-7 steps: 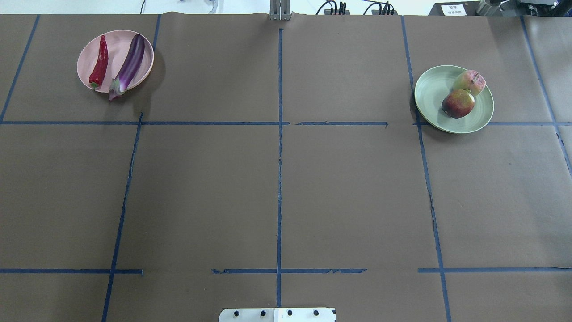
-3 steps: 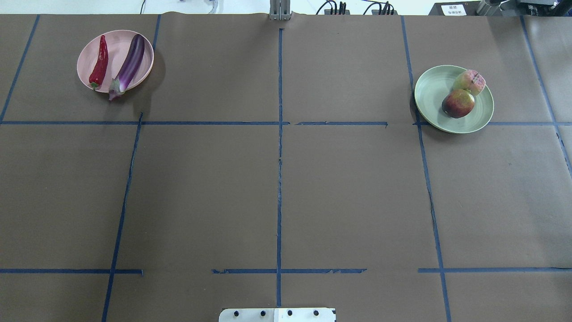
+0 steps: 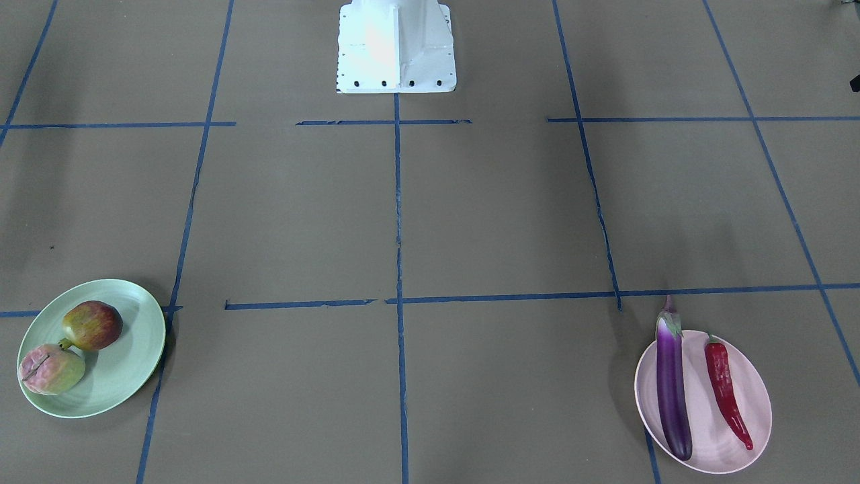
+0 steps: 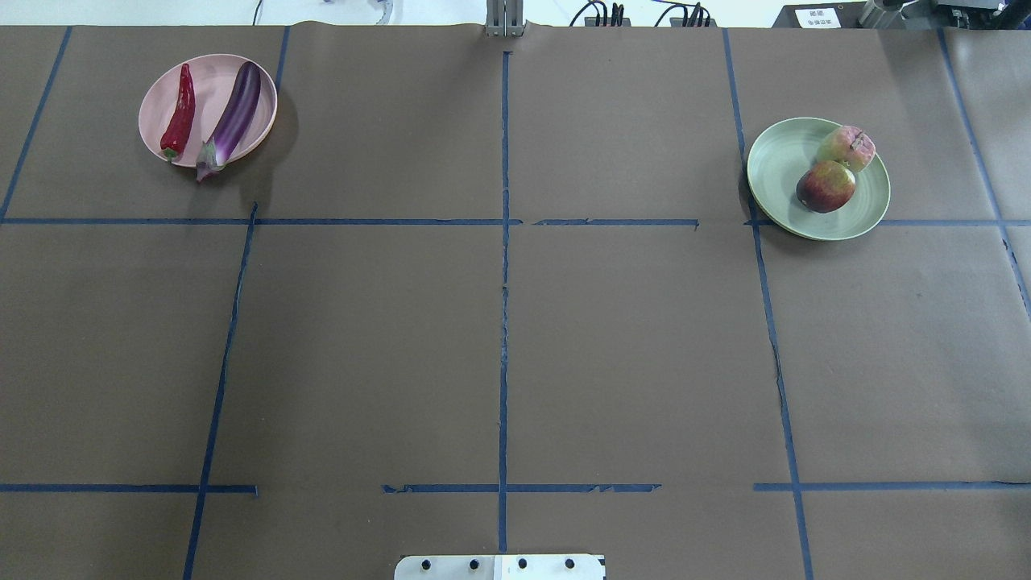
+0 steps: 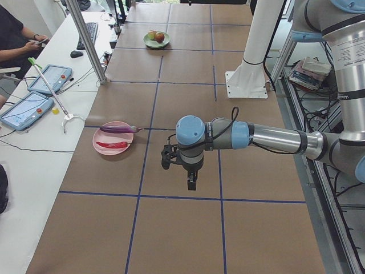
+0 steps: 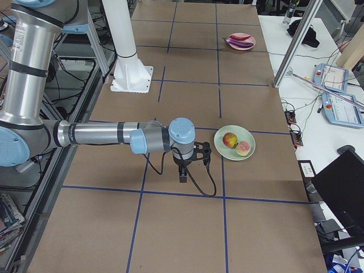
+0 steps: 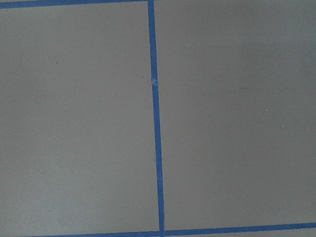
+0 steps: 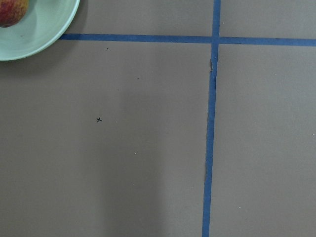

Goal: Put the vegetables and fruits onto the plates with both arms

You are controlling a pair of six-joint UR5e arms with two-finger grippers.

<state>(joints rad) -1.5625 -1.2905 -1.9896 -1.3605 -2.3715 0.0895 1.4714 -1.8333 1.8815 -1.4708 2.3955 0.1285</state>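
Observation:
The purple eggplant (image 4: 235, 113) and the red chili (image 4: 180, 109) lie on the pink plate (image 4: 211, 89) at the far left. The peach-like fruit (image 4: 846, 147) and the pomegranate-like fruit (image 4: 826, 185) sit on the mint plate (image 4: 777, 173) at the far right. The left gripper (image 5: 191, 181) hangs over bare table away from the pink plate (image 5: 108, 137). The right gripper (image 6: 183, 173) hangs beside the mint plate (image 6: 234, 152). Both show only in the side views, so I cannot tell if they are open. Neither holds anything that I can see.
Brown paper with blue tape lines covers the table. The white base block (image 3: 396, 47) stands at the robot's edge. A metal pole (image 5: 88, 43), tablets (image 5: 25, 108) and a seated person (image 5: 14, 40) are beside the table's far edge.

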